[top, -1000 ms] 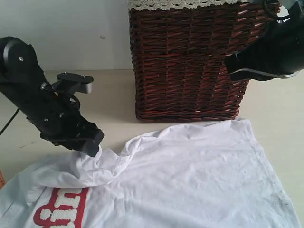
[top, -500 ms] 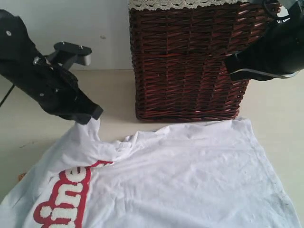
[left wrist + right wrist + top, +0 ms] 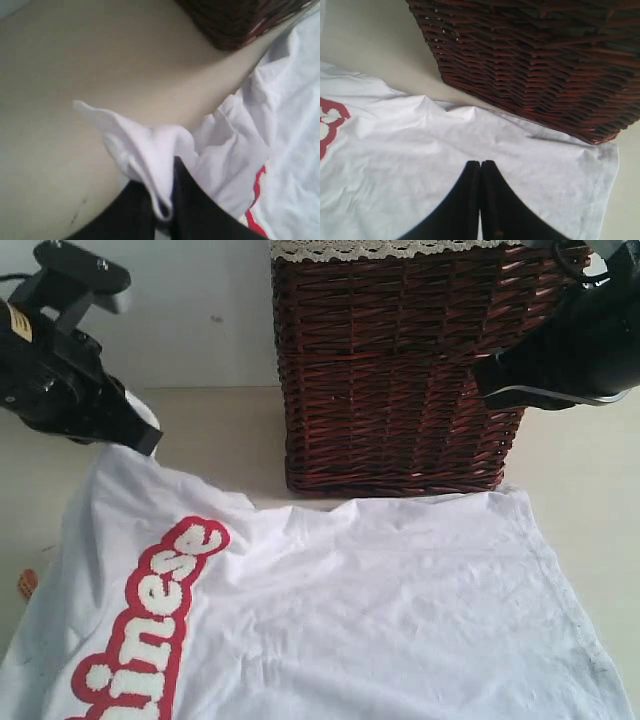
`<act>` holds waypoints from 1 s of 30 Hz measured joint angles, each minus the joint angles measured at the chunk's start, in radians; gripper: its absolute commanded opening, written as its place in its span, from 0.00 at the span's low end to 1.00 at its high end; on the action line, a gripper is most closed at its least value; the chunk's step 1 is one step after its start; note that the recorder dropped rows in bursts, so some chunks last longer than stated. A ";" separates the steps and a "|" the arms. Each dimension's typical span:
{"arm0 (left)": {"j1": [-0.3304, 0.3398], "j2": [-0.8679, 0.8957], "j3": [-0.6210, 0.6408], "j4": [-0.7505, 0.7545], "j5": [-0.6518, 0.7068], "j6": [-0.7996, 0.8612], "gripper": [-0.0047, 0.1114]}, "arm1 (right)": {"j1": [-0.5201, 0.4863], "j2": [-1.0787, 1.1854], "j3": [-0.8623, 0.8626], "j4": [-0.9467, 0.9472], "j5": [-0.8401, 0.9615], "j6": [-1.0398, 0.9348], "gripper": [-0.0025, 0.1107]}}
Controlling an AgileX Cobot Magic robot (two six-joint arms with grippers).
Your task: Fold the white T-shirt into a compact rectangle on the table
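Here, the soft white cotton T-shirt (image 3: 400,600) with fuzzy red-outlined lettering (image 3: 150,625) lies spread across the cream-beige worktop (image 3: 220,430), its far edge just in front of the dark brown wicker basket (image 3: 400,370); the left claw (image 3: 162,197) is clamped on a bunched corner of the shirt, holding it at the far left of the worktop; the right claw (image 3: 480,172) hangs above the shirt's right side, near the basket, its fingers pressed together on nothing.
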 measured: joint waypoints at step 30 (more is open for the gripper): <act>0.047 0.364 -0.059 0.029 0.179 -0.120 0.40 | 0.000 0.000 0.000 0.000 0.004 0.000 0.02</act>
